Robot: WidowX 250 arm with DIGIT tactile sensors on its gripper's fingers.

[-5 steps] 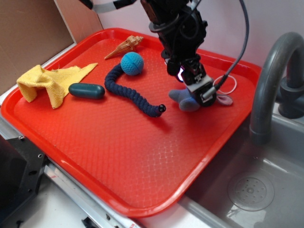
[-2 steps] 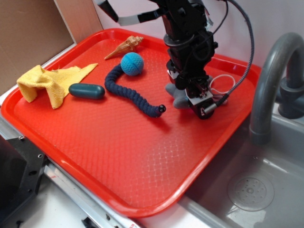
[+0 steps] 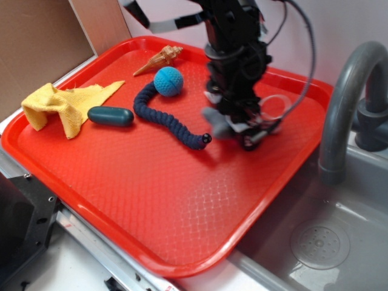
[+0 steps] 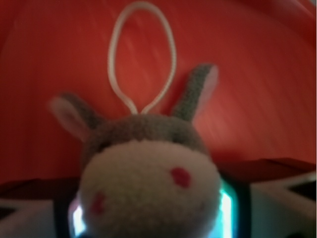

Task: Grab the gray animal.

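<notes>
The gray animal (image 3: 213,120) is a small gray plush with a white face, seen blurred over the right part of the red tray (image 3: 151,200). My gripper (image 3: 240,131) is shut on it from above. In the wrist view its white face with red dots (image 4: 148,183) fills the space between my gripper's (image 4: 148,215) jaws. Its ears and white cord loop (image 4: 142,54) point away over the tray. The loop also shows in the exterior view (image 3: 277,102).
A dark blue rope snake (image 3: 170,121), a blue knitted ball (image 3: 168,81), a tan cone shell (image 3: 159,59), a dark teal capsule (image 3: 110,116) and a yellow cloth (image 3: 60,106) lie on the tray. A gray faucet (image 3: 342,103) and sink (image 3: 315,242) are to the right.
My gripper has closed around the gray animal and shifted left with it. The toy now looks motion-blurred. The other objects have not moved.
</notes>
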